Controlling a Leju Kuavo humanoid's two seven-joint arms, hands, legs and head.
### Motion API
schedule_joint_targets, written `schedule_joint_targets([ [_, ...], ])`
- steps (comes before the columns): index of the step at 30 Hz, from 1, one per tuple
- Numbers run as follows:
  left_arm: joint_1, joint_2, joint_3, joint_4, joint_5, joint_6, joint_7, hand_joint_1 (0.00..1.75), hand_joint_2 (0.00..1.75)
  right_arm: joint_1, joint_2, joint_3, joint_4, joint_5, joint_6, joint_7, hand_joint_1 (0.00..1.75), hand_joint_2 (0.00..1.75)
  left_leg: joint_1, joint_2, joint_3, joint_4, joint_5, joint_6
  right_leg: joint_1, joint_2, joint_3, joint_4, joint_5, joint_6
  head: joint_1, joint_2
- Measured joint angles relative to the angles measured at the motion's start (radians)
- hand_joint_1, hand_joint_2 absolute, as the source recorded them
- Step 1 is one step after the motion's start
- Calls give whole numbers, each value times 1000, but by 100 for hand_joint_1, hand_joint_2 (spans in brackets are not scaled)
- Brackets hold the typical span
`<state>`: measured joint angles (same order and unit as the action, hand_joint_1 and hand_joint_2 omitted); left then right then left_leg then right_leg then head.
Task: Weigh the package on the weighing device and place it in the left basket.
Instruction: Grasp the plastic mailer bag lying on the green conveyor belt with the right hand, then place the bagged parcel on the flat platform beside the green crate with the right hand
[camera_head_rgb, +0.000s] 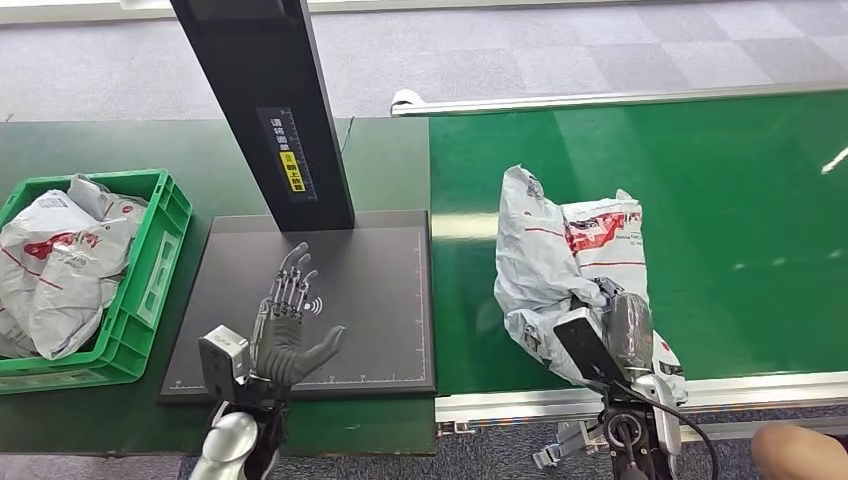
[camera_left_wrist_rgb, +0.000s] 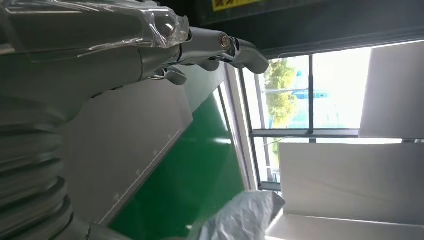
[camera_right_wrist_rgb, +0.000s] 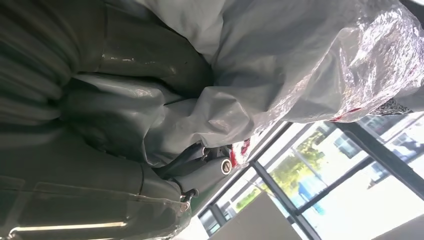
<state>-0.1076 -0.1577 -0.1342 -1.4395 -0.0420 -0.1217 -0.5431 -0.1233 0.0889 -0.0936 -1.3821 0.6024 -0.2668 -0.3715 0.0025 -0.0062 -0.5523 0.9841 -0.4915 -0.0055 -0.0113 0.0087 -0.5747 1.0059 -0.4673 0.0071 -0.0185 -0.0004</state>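
Observation:
A crumpled grey-white package (camera_head_rgb: 560, 260) with red print is held up above the green conveyor belt (camera_head_rgb: 720, 200), right of the scale. My right hand (camera_head_rgb: 622, 325) is against its near lower side, and its fingers (camera_right_wrist_rgb: 200, 167) dig into the plastic of the package (camera_right_wrist_rgb: 280, 70). My left hand (camera_head_rgb: 290, 320) hovers over the black weighing plate (camera_head_rgb: 380, 290), palm sideways and fingers spread, holding nothing. Its fingers (camera_left_wrist_rgb: 220, 47) reach out above the plate (camera_left_wrist_rgb: 135, 145). The green basket (camera_head_rgb: 150, 290) stands at the far left.
The basket holds other grey packages (camera_head_rgb: 60, 260). A black post (camera_head_rgb: 275, 110) with a yellow label rises from the back of the scale. A metal rail (camera_head_rgb: 640, 395) edges the belt's near side. A person's limb (camera_head_rgb: 800, 450) shows at the bottom right.

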Motion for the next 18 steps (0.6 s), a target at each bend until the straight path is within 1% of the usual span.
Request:
schedule_joint_targets([
  [2,0,13,24,-24,-18,6,0,0,175,27,-5,28,-67,-14,28,-3,175,175,0,1,0,0,0,0,0,0,0,0,0,0,0,0],
  [4,0,23,47,-40,-27,4,0,0,175,40,-10,51,-111,-20,37,-4,175,175,0,0,0,0,0,0,0,0,0,0,0,0,0,0],
  [7,2,31,69,-52,-41,4,-1,0,175,46,-17,73,-145,-32,50,-4,175,175,0,0,0,0,0,0,0,0,1,0,0,0,0,0],
  [9,3,36,83,-54,-52,12,-3,0,175,45,-23,88,-152,-49,85,-2,175,175,0,0,1,0,1,0,0,0,1,0,0,0,0,0],
  [12,3,55,120,-55,-61,34,-6,0,175,27,-28,120,-137,-99,182,6,175,175,0,1,1,0,0,0,0,0,1,0,0,0,0,0],
  [14,4,71,156,-56,-62,46,-8,0,175,-2,-31,145,-104,-136,239,5,175,175,0,1,1,0,1,0,0,0,1,0,0,0,0,0],
  [16,7,85,195,-60,-59,51,-9,0,175,-37,-34,167,-64,-161,265,3,175,175,0,0,1,0,1,0,1,0,1,0,0,0,0,0],
  [18,10,97,226,-64,-54,53,-10,0,175,-65,-36,184,-30,-172,271,1,175,175,1,0,1,0,1,0,1,0,1,0,0,0,0,0],
])
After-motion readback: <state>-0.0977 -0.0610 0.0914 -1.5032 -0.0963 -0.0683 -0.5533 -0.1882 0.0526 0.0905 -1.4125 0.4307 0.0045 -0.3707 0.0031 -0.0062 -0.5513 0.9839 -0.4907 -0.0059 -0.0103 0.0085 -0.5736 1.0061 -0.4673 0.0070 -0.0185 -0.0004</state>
